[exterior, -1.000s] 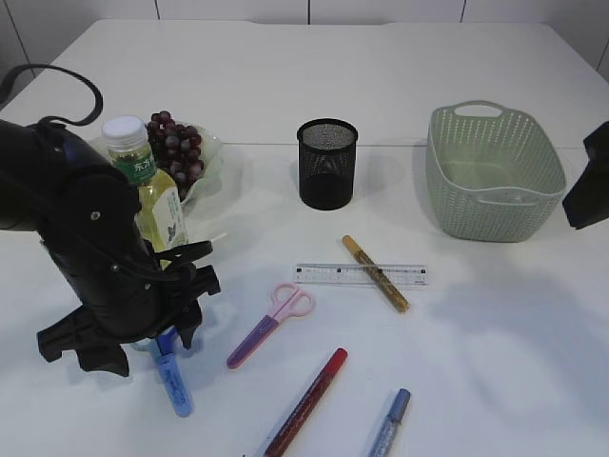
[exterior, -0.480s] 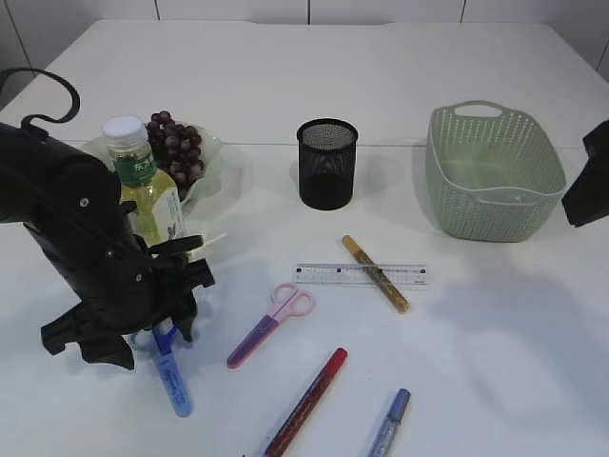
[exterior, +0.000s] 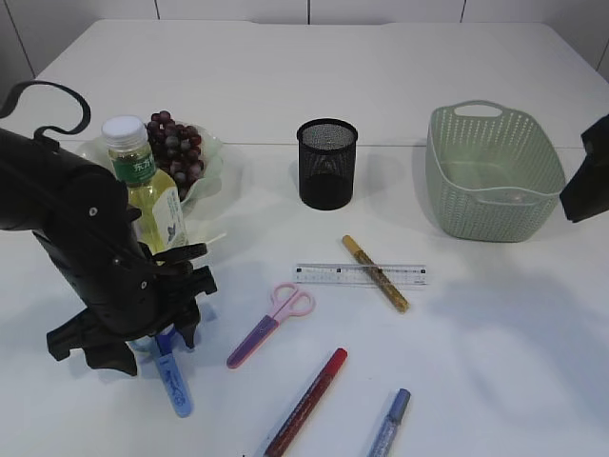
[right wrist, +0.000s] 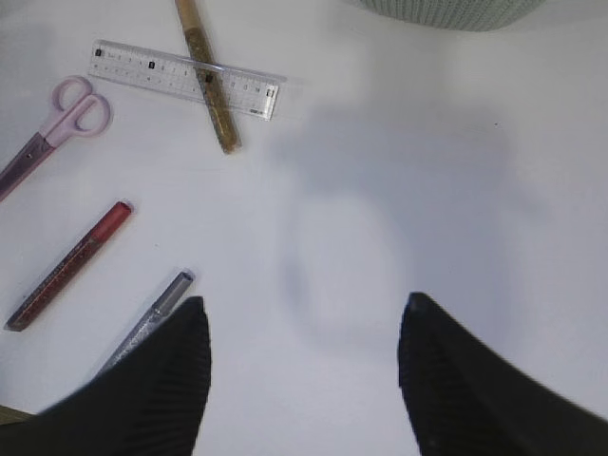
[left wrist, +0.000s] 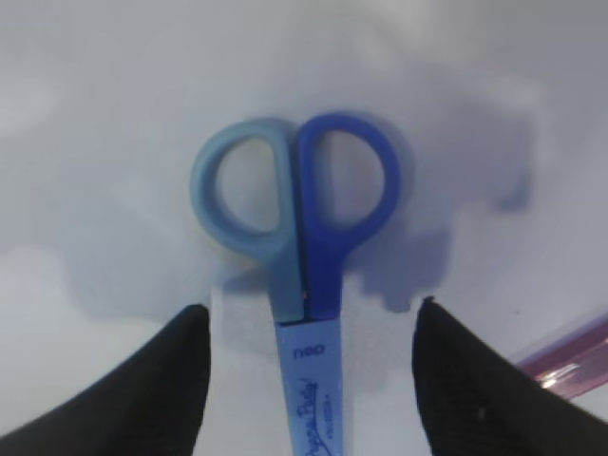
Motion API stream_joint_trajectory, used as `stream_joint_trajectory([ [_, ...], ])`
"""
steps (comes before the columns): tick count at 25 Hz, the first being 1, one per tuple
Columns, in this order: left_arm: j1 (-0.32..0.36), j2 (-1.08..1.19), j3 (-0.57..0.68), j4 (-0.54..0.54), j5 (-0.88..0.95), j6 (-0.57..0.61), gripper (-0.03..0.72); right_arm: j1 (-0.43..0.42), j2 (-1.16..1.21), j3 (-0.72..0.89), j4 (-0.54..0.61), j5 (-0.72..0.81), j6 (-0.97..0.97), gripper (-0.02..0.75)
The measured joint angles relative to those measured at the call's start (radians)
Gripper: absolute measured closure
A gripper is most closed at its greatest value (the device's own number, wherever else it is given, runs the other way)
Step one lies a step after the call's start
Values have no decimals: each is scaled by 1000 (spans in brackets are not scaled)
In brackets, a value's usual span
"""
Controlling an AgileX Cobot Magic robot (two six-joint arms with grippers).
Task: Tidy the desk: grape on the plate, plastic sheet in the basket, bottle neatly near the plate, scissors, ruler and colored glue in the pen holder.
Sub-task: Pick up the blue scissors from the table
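Note:
My left gripper (exterior: 167,333) (left wrist: 309,306) is open and low over the blue scissors (exterior: 175,379) (left wrist: 304,204), one finger on each side of their sheathed blade, just below the handles. The bottle (exterior: 152,186) stands right behind my left arm, next to the plate (exterior: 215,157) of grapes (exterior: 177,148). The ruler (exterior: 360,274) lies over a gold glue pen (exterior: 376,273). Pink scissors (exterior: 271,324), a red glue pen (exterior: 306,400) and a silver-blue glue pen (exterior: 388,424) lie in front. The black mesh pen holder (exterior: 327,162) stands mid-table. My right gripper (right wrist: 304,299) is open and empty, high at the right. I cannot make out the plastic sheet.
The green basket (exterior: 495,171) stands at the back right; what shows of its inside holds nothing. The right wrist view shows the ruler (right wrist: 185,76), pink scissors (right wrist: 57,123), red pen (right wrist: 71,266) and silver pen (right wrist: 152,318) on the white table.
My left arm has shifted slightly over the blue scissors. The right arm and the objects have not moved.

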Motion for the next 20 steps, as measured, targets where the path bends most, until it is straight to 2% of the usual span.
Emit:
stream_joint_trajectory([
  [6,0,2,0,0,-16,2,190,0,0,0,0,0,0,248],
  [10,0,6,0,0,-30,2,216,0,0,0,0,0,0,248],
  [20,0,30,0,0,-30,2,224,0,0,0,0,0,0,248],
])
